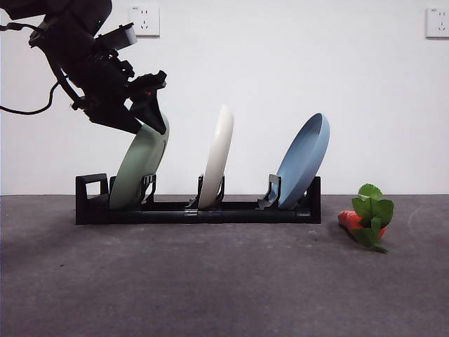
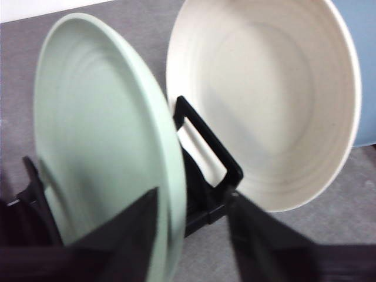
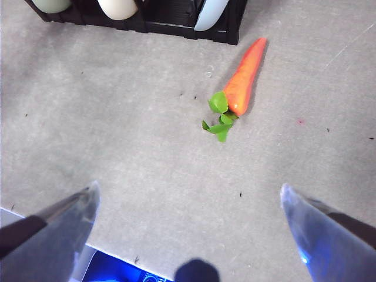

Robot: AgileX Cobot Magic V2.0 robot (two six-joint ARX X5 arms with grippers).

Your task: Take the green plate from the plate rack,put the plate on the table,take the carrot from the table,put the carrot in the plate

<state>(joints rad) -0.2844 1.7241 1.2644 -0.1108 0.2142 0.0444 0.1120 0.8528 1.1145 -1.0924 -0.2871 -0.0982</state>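
Observation:
The green plate stands tilted in the left end slot of the plate rack. My left gripper is at the plate's top edge, half open and closing. In the left wrist view its jaws straddle the green plate's rim: one jaw lies against the plate's face, the other stands apart from it. The carrot lies on the table right of the rack, its leaves toward the front. In the right wrist view my right gripper hangs open and empty above the table, well short of the carrot.
A cream-white plate stands in the rack's middle slot and a light blue plate in the right one. The cream plate is close beside the green one. A white wall with sockets stands behind.

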